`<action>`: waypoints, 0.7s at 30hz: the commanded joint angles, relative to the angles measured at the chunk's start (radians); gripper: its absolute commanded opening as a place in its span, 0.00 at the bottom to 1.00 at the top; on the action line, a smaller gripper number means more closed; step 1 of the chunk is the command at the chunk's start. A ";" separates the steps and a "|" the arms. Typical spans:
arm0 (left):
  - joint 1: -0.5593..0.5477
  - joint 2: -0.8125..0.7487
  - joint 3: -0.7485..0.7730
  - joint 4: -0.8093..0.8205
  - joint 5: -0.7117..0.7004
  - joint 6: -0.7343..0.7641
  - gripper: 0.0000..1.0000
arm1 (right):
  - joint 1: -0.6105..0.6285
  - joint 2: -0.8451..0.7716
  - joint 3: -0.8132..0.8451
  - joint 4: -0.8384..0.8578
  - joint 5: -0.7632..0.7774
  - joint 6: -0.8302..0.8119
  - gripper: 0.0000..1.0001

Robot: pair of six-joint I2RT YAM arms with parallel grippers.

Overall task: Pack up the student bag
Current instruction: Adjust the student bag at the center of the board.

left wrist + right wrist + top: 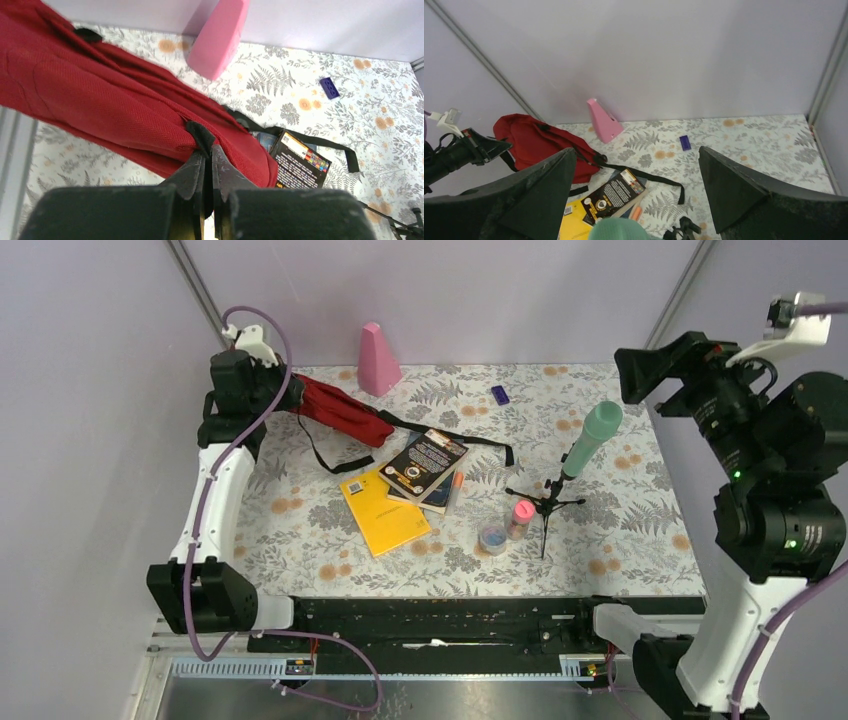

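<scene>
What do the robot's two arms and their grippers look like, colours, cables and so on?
The left arm and right arm share white shell links between chunky black joints. A purple cable loops along each. Small green lights glow on the right arm's joints. The left gripper and right gripper have matte black wedge-shaped fingers, with a white bracket at each wrist.

A counter [620, 540] with a pale surface printed with grey ferns and orange flowers fills the enclosure. Plain lilac walls [480, 290] rise behind and at both sides, joined by grey metal corner posts [196, 285]. The light is soft and even.
</scene>
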 commanded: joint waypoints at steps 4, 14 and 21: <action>-0.044 0.000 0.301 0.003 -0.082 0.117 0.00 | 0.004 0.223 0.280 -0.189 -0.163 0.008 1.00; -0.089 -0.017 0.567 -0.327 -0.029 0.262 0.00 | 0.131 0.384 0.467 -0.264 -0.082 -0.058 1.00; -0.112 -0.143 0.442 -0.465 -0.026 0.295 0.00 | 0.272 0.467 0.550 -0.280 0.008 -0.095 1.00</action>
